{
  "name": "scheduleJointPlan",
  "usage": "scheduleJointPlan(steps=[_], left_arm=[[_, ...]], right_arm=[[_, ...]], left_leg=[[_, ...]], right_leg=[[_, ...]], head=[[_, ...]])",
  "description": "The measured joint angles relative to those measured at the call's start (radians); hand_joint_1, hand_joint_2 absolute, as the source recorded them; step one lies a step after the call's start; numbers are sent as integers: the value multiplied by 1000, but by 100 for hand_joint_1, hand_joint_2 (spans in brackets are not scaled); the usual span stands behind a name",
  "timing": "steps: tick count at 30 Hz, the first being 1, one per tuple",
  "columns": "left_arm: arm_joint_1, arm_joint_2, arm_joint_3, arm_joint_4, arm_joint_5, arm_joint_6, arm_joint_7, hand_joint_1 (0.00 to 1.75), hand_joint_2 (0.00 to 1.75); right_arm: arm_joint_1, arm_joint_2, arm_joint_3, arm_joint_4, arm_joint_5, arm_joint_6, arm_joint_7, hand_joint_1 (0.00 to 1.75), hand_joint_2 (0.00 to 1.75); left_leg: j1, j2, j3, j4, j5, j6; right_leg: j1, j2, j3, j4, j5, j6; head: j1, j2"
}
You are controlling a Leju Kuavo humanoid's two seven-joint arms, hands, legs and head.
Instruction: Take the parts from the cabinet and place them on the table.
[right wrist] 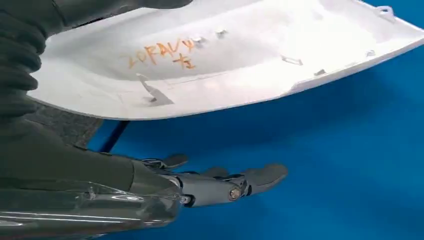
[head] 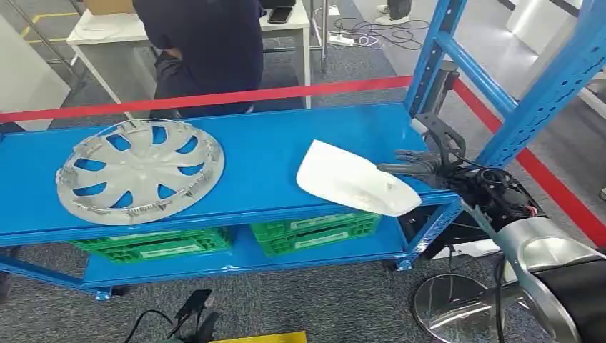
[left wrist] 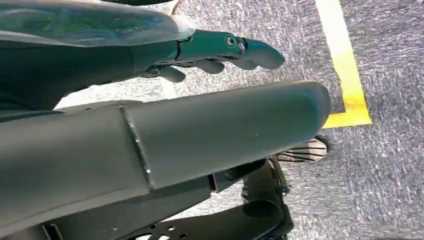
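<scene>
person (head: 204,50): cut off above the shoulders by top edge; white part (head: 354,179): its upper right edge partly hidden by right hand (head: 421,170) fingertips; green crates (head: 236,239): tops hidden under shelf (head: 257,153)

The left robot hand (left wrist: 220,55), fingers extended, hangs above grey carpet (left wrist: 390,175).

Workshop or test floor for car parts.
A blue steel rack (head: 514,93) carries a hubcap (head: 139,171) and a white body panel (head: 354,179), with green crates (head: 314,232) on the shelf below; red barrier tape (head: 214,96), grey carpet (head: 343,300) with yellow floor tape (left wrist: 345,60), and a white desk (head: 128,32) behind.
</scene>
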Motion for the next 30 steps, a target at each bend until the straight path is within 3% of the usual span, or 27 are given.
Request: scheduleJointPlan(steps=[7, 17, 30], left_arm=[[-6, 0, -2, 0, 0, -5, -1, 0, 0], [-7, -1, -2, 0, 4, -5, 5, 0, 0], [-9, -12, -2, 0, 4, -2, 14, 0, 0]], right_arm=[[0, 6, 4, 0, 20, 3, 5, 0, 175], [11, 31, 48, 0, 107, -44, 74, 0, 175], [38, 57, 87, 3, 93, -46, 63, 0, 175]], left_leg=[[0, 0, 0, 0, 0, 0], [0, 0, 0, 0, 0, 0], [0, 0, 0, 0, 0, 0]], right_leg=[[0, 0, 0, 0, 0, 0], [0, 1, 0, 0, 0, 0], [0, 0, 1, 0, 0, 0]], head=[[0, 0], [0, 0], [0, 0]])
